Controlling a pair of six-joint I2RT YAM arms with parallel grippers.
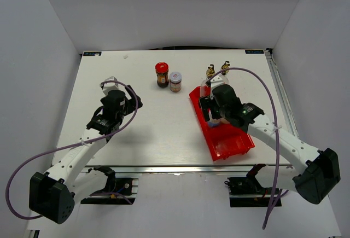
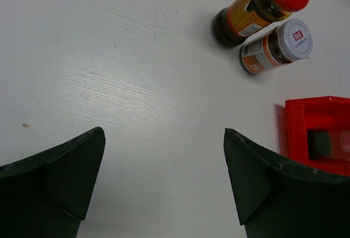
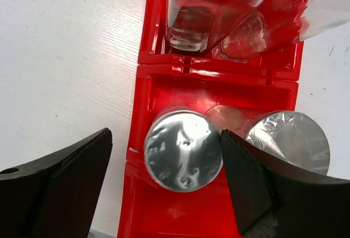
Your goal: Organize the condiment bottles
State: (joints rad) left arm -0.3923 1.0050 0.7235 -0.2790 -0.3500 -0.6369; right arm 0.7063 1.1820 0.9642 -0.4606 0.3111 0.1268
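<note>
Two silver-topped shakers (image 3: 183, 149) (image 3: 288, 139) stand side by side in the middle compartment of the long red bin (image 3: 143, 101). My right gripper (image 3: 167, 137) is open just above the left shaker, one finger left of the bin wall, the other between the two shakers. It partly hides them in the top view (image 1: 210, 112). Two glass bottles with gold stoppers (image 1: 210, 73) (image 1: 225, 66) stand in the bin's far end. The red-lidded jar (image 1: 162, 74) and grey-lidded jar (image 1: 175, 81) stand together on the table at the back. My left gripper (image 2: 164, 134) is open and empty over bare table.
The red bin (image 1: 232, 145) lies slantwise at the right, its near compartments showing nothing inside. In the left wrist view, the two jars (image 2: 262, 5) (image 2: 276, 46) are at the upper right, beyond the right finger, and the bin's corner (image 2: 295, 123) is at the right edge.
</note>
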